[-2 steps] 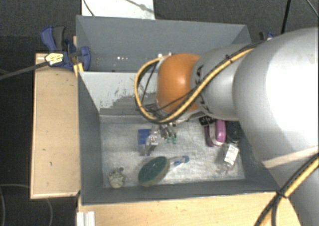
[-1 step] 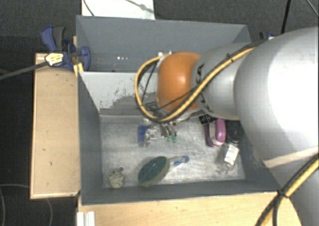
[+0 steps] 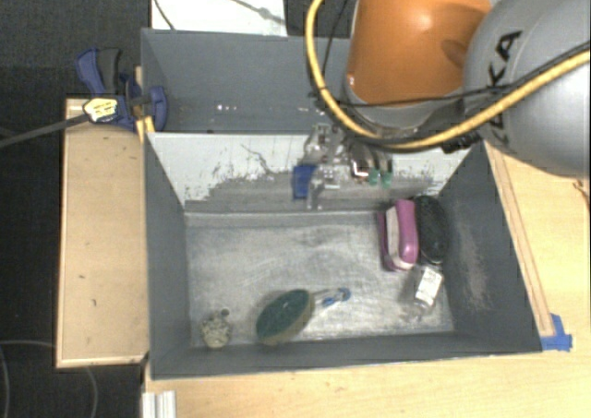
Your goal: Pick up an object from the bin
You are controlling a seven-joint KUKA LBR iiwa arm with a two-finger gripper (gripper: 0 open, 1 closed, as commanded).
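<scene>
**binwatcher:** Front of the bin (image 3: 166,250), well nearer us than the gripper (image 3: 321,176) and to its view-left, I see a green brush (image 3: 283,314) and a small round lump (image 3: 215,329). Which step is this?

**kuka_fan:** Looks like the approach to me, nothing clearly grabbed. A white piece (image 3: 425,288), purple-and-white case (image 3: 403,235) and black block (image 3: 431,228) sit forward and view-right of the gripper, which hangs by the far wall (image 3: 231,162). Open or closed? Can't tell. A blue bit (image 3: 302,182) touches its side and might be held. Next it'd need to get over one thing, then drop.
</scene>
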